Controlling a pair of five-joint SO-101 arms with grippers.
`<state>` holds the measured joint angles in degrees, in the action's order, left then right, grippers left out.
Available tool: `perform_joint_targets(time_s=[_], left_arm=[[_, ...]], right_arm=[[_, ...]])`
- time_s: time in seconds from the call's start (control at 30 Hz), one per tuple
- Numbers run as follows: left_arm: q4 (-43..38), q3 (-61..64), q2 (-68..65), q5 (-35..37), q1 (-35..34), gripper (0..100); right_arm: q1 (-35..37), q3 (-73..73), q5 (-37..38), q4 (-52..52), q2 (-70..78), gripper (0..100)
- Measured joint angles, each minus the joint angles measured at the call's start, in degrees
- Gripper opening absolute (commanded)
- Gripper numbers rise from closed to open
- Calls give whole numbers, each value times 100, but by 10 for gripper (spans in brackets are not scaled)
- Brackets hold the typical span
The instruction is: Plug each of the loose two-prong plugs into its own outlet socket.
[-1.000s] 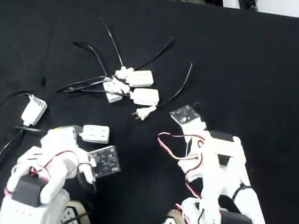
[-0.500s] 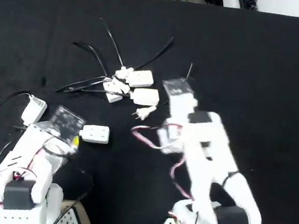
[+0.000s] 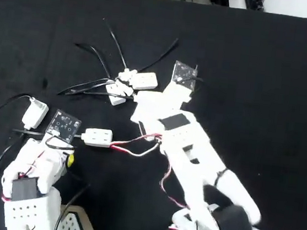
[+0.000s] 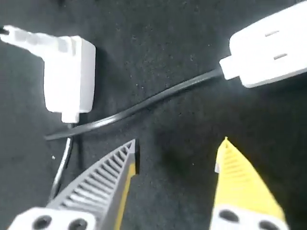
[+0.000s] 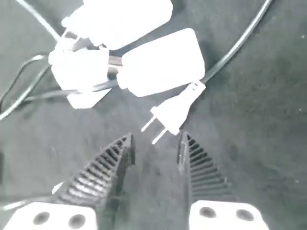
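My right tool (image 5: 156,143) open, tips just short of small white two-prong plug (image 5: 173,111), which lies on black table (image 3: 268,78) just beside white rectangular outlet block (image 5: 160,64), prongs toward me. Advance past prongs, clamp moulded body squarely. My left tool (image 4: 180,146) open, well apart from block.

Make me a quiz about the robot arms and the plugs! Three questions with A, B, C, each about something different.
1. Where is the loose plug?
A) plugged into a socket
B) just ahead of the right gripper
C) hanging off the table's edge

2. How many prongs does it have?
A) one
B) two
C) three

3. The left gripper is:
A) open and empty
B) shut on a cable
C) shut on a plug

Answers:
1. B, its prongs lie just off the open fingers' tips.
2. B, two prongs stick out of it.
3. A, its fingers stand apart near the black cable, with nothing between them.
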<state>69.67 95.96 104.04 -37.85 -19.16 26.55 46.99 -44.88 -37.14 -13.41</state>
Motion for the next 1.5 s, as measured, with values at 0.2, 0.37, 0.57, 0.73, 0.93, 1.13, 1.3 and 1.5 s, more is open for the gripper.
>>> perform_joint_targets(time_s=[0.2,0.37,0.57,0.73,0.93,1.13,1.3,1.5], left_arm=[[0,0,0,-70,0,264],[0,0,0,-70,0,264],[0,0,0,-70,0,264],[0,9,0,-70,0,264],[0,9,0,-79,0,264],[0,9,0,-88,0,264],[-97,9,0,-88,0,264],[-114,26,0,-88,97,264]], right_arm=[[-378,-703,-519,88,1415,99],[-440,-1178,-607,97,2031,99],[-448,-1222,-607,97,2092,96],[-352,-1222,-615,114,2092,54],[-325,-1398,-404,-264,2101,11],[-396,-1873,35,-1626,2101,11],[-396,-1925,484,-2602,1433,11],[-404,-1916,897,-3411,-141,11]])
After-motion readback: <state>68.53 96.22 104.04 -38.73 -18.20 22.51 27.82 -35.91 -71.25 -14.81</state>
